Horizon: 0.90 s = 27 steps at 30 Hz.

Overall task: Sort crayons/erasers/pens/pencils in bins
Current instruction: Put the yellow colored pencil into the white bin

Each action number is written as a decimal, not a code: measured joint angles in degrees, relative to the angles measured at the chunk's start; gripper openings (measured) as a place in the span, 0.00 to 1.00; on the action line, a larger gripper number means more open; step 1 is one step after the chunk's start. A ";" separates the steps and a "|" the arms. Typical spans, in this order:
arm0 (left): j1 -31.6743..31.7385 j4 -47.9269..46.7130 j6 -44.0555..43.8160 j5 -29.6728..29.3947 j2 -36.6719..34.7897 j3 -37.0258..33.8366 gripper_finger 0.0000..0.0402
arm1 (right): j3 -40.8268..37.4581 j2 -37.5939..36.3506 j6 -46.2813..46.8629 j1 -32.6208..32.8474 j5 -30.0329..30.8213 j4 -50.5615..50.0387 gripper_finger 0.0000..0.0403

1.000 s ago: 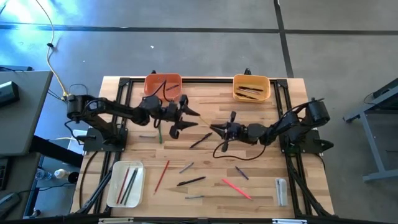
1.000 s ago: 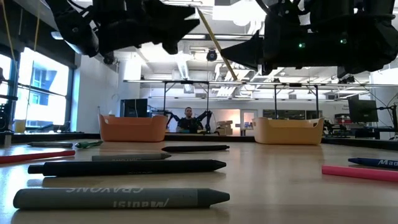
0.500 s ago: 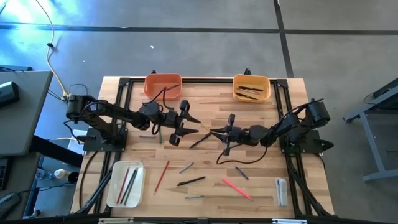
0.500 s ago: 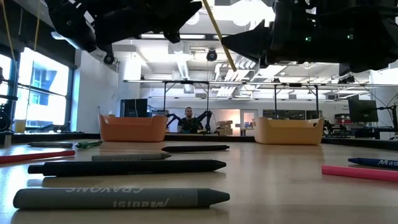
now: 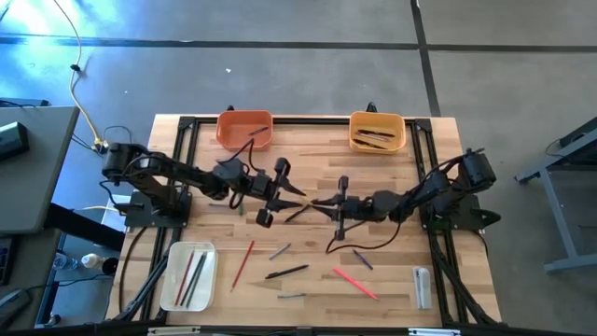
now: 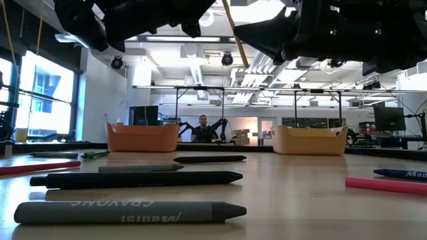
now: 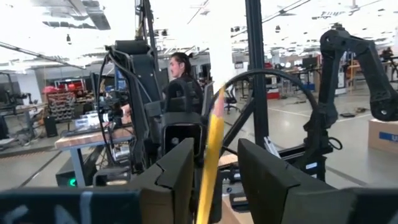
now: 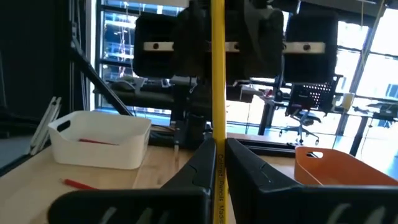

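My right gripper (image 5: 317, 203) hangs above the table's middle, shut on a yellow pencil (image 6: 235, 33) that stands nearly upright. My left gripper (image 5: 297, 196) faces it from the left. Its open fingers stand on either side of the pencil (image 7: 211, 143), with a clear gap on one side. The orange bin (image 5: 244, 129) is at the far left. The yellow-orange bin (image 5: 377, 131) at the far right holds dark pens. The white bin (image 5: 188, 275) at the near left holds red and green pencils. Crayons, pens and pencils lie loose on the near half of the table. My right gripper pinches the yellow pencil's shaft (image 8: 217, 134) between its two fingers, near the pencil's middle. The fingers come in about level from the table's right and lie across the pencil. The pencil rises above them, slightly tilted and clear of the table.
Loose on the wood lie a red pencil (image 5: 242, 263), a pink-red stick (image 5: 354, 283), a black pen (image 5: 287, 272), grey crayons (image 5: 280, 250), a blue crayon (image 5: 362, 259) and a clear block (image 5: 422, 287). A green pencil (image 5: 239, 201) lies under the left arm. A person sits beyond the far edge (image 6: 202, 128).
My left gripper has moved toward the table's right and near edge, closing in on the upright pencil. My right gripper has shifted slightly toward the left gripper, still holding the pencil clear of the table.
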 joint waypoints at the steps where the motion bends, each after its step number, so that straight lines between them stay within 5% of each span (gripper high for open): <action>1: 0.00 -0.03 0.01 0.01 0.26 0.09 0.27 | 0.00 0.00 -0.40 0.24 0.26 0.03 0.03; 16: -0.63 0.65 3.08 1.45 0.53 0.36 0.02 | 0.00 0.00 -1.14 0.66 0.89 -0.36 0.03; 27: -0.59 -2.29 3.13 0.92 -0.19 0.36 0.01 | -0.01 -0.07 -1.48 0.69 4.49 -3.68 0.13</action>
